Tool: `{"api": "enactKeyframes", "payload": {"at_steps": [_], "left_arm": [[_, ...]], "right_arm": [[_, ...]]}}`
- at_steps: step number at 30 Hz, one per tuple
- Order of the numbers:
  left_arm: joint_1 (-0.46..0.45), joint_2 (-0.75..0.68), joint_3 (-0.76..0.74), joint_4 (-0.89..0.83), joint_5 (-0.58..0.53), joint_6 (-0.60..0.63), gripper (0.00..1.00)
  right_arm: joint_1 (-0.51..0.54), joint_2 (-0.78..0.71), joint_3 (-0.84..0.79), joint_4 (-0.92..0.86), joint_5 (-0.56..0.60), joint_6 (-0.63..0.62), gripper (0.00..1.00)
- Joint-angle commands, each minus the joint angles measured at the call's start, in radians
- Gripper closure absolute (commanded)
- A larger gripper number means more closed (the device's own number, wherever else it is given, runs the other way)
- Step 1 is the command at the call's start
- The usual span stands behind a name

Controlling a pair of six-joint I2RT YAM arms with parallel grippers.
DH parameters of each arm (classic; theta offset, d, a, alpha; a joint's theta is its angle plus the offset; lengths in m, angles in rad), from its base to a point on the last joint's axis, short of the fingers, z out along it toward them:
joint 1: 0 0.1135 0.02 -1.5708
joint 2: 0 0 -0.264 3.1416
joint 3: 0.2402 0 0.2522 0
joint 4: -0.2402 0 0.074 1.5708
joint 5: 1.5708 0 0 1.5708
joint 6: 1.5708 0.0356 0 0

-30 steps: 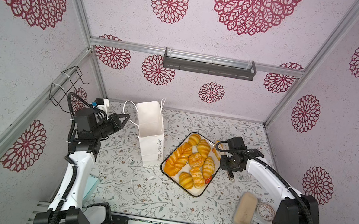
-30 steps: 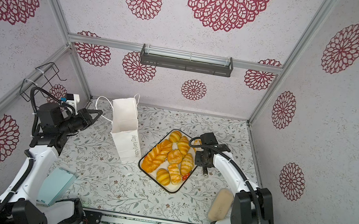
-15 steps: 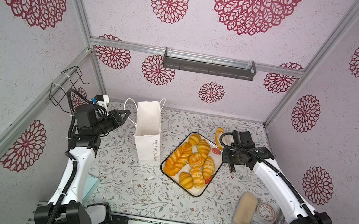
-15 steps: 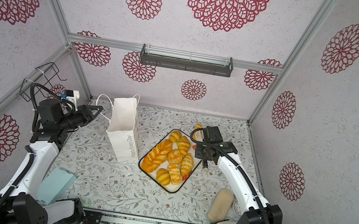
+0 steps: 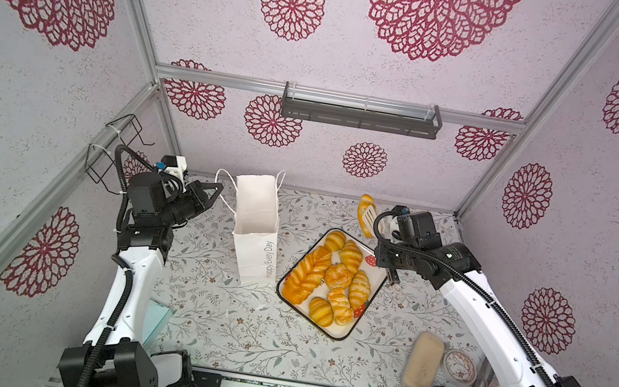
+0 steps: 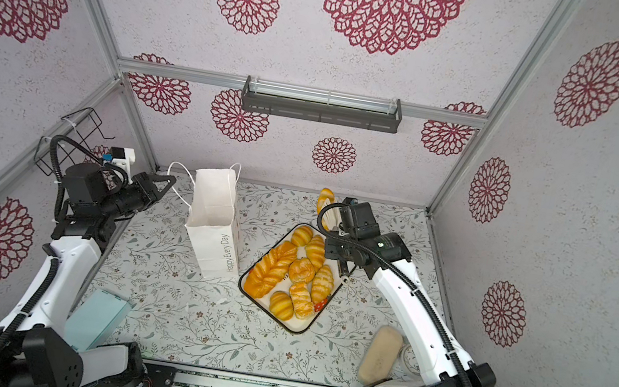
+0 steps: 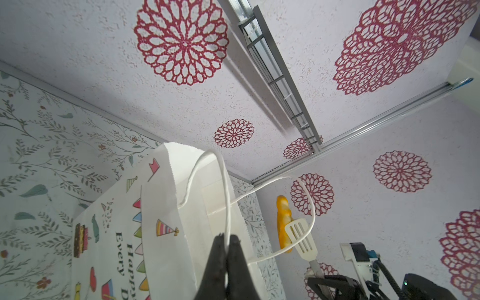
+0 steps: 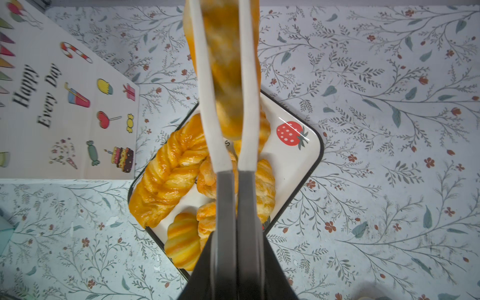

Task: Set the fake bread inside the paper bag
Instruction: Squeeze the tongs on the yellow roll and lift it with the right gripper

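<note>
The white paper bag [image 5: 255, 232] [image 6: 213, 208] stands upright with its mouth open, left of the tray. My left gripper [image 5: 218, 187] [image 7: 228, 237] is shut on one white cord handle [image 7: 226, 187] and holds it out to the left. My right gripper [image 5: 390, 228] [image 8: 237, 233] is shut on white-tipped tongs [image 8: 207, 104] [image 7: 301, 239]. The tongs pinch one piece of fake bread [image 5: 365, 207] [image 8: 226, 65] in the air above the tray's far corner. Several more pieces of fake bread [image 5: 328, 277], among them a braided loaf [image 8: 166, 176], lie on the strawberry-print tray [image 5: 340, 336] [image 8: 293, 155].
A pale beige block [image 5: 422, 362] and a round patterned roll [image 5: 459, 365] lie at the front right by the right arm's base. A teal box [image 6: 94, 320] leans by the left arm's base. A wire rack [image 5: 112, 150] hangs on the left wall, a grey shelf [image 5: 360, 112] on the back wall.
My right arm has lifted the tongs with the bread from the tray's edge up and toward the back wall. The left gripper has shifted a little and the bag stands straighter.
</note>
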Motion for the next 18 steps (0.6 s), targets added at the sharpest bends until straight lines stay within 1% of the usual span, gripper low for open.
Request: {"api": "enactKeyframes", "payload": {"at_steps": [1,7,18], "left_arm": [[0.004,0.001,-0.008,0.043,-0.005,-0.027,1.0],[0.0,-0.045,-0.048,0.024,-0.042,-0.028,1.0],[-0.006,-0.114,-0.135,0.007,-0.069,-0.055,1.0]], "right_arm": [[0.039,-0.012,0.081,0.007,0.025,0.021,0.81],[0.105,0.03,0.186,0.006,0.023,0.017,0.81],[0.236,0.134,0.394,-0.024,0.043,-0.014,0.81]]}}
